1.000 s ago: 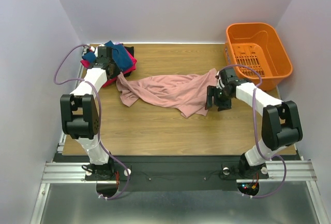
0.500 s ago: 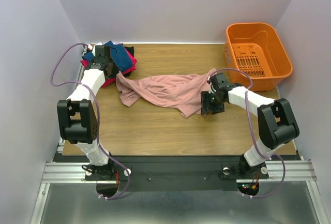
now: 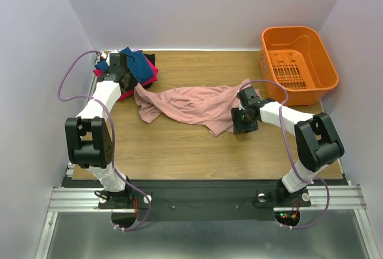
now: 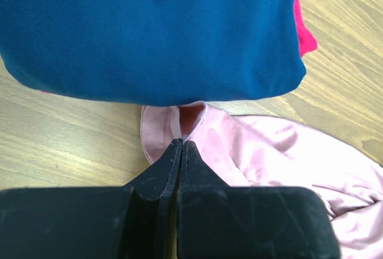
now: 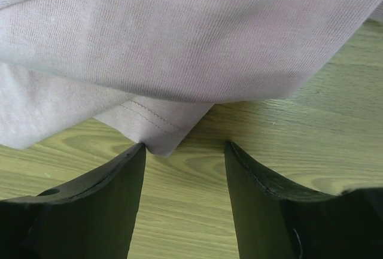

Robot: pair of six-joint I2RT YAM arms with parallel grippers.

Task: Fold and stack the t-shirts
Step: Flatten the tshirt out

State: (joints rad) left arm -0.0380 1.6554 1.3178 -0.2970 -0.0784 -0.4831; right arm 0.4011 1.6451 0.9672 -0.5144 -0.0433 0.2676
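The dusty-pink t-shirt point(image 3: 191, 106) lies crumpled across the middle of the table. A navy-blue folded tee point(image 3: 141, 64) lies on a magenta one point(image 3: 152, 73) at the far left; a black tee shows just behind them. My left gripper point(image 3: 133, 85) is shut on the pink shirt's left edge point(image 4: 197, 128), right below the blue tee point(image 4: 149, 32) and the magenta tee point(image 4: 305, 34). My right gripper point(image 3: 238, 121) is open and low over the wood. A hem corner of the pink shirt point(image 5: 158, 133) touches its left finger point(image 5: 128, 169).
An orange plastic basket point(image 3: 312, 43) stands at the far right corner, close behind the right arm. White walls enclose the table on the left, back and right. Bare wood point(image 3: 191, 151) lies in front of the pink shirt.
My right gripper has moved left, up to the pink shirt's right hem corner. The left gripper has stayed at the shirt's left edge, its arm shifting slightly.
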